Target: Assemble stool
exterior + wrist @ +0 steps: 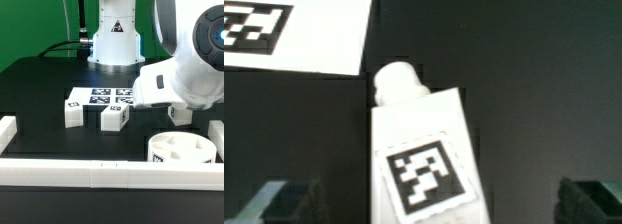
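Note:
In the wrist view a white leg block (420, 150) lies on the black table with a square tag on its face and a round peg at one end. My gripper (434, 200) is open, and its dark fingers (278, 200) stand wide apart on either side of this leg without touching it. In the exterior view the gripper (180, 110) hangs under the arm's white body to the right of the marker board (105, 96), its fingers mostly hidden. Two more leg blocks (75, 108) (115, 116) stand in front of the board. The round seat (182, 150) sits at the front right.
White border rails run along the front (100, 175), the exterior view's left (8, 130) and the exterior view's right (215, 135). The robot base (112, 45) stands at the back. A corner of the marker board (287, 35) lies close to the leg's peg end.

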Action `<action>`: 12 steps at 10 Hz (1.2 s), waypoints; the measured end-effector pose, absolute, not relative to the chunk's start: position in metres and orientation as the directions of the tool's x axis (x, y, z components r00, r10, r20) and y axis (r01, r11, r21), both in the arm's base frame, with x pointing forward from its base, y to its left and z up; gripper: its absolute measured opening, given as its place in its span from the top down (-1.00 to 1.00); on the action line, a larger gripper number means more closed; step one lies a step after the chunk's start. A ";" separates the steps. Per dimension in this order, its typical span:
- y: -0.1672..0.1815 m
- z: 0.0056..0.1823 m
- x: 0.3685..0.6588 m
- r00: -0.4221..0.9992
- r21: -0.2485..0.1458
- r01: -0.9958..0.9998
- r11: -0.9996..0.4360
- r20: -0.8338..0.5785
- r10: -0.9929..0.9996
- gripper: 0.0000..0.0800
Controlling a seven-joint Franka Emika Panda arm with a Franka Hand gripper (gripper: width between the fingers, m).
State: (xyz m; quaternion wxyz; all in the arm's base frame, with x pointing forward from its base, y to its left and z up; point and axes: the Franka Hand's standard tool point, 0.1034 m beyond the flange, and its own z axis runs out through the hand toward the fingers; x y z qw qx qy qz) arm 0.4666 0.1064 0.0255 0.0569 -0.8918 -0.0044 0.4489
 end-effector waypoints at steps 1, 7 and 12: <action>0.107 0.022 0.467 0.599 -0.105 -0.044 -0.993 -0.799 0.058 -0.62; 0.105 0.009 0.467 0.610 -0.125 -0.035 -0.992 -0.788 0.078 -0.62; 0.108 0.009 0.467 0.611 -0.127 -0.030 -0.991 -0.787 0.082 0.18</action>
